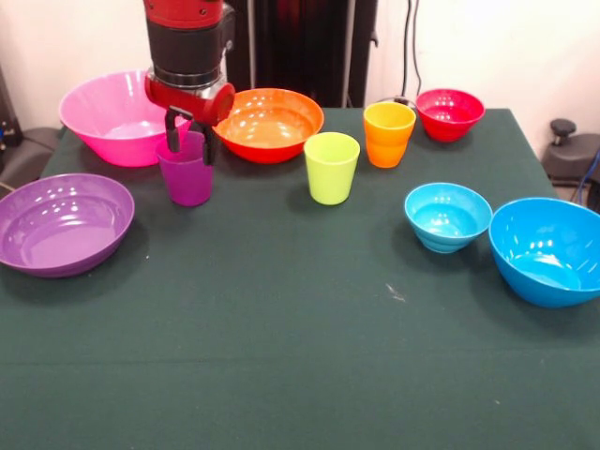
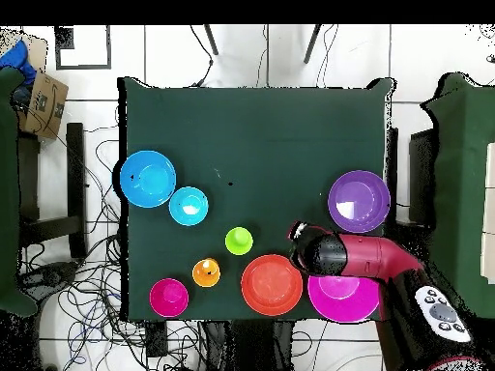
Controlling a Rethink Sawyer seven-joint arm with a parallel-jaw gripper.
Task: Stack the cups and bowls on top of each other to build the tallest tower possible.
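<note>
The purple cup [image 1: 187, 178] stands upright on the green cloth in front of the pink bowl [image 1: 108, 117] and left of the orange bowl [image 1: 269, 124]. My gripper [image 1: 190, 139] hangs straight down over it, its two black fingers [image 1: 173, 131] spread at the cup's rim. The overhead view hides this cup under my arm [image 2: 329, 255]. The lime green cup [image 1: 332, 167] and the orange cup [image 1: 388, 133] stand apart to the right. The shallow purple bowl [image 1: 61, 223] lies at the near left.
A small red bowl [image 1: 450, 114] sits at the far right. The small light blue bowl [image 1: 447, 217] and the big blue bowl [image 1: 548, 249] sit at the near right. A cardboard box [image 2: 43, 104] lies to the right of the table [image 2: 290, 126].
</note>
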